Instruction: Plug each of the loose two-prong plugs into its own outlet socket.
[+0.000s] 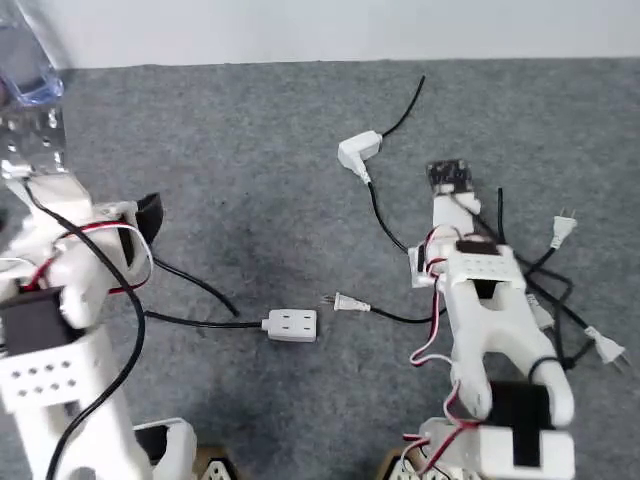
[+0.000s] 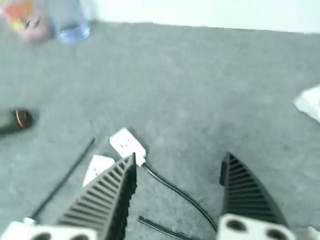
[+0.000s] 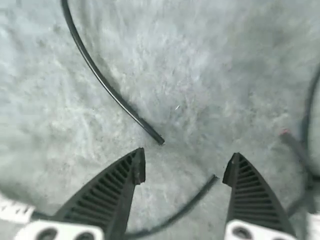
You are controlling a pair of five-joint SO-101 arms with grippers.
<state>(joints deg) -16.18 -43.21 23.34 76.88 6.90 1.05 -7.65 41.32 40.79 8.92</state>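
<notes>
Loose two-prong plug (image 1: 345, 302) on the grey carpet (image 1: 250, 130), prongs toward the outlet socket (image 1: 290, 325) just at its nine o'clock, not touching. Wide open and empty, left gripper (image 2: 180, 157) and right gripper (image 3: 187, 153). Best pinched by the body, prongs level, socket braced

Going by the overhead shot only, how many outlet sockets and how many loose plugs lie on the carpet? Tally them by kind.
outlet sockets: 2
two-prong plugs: 4
Total: 6
</notes>
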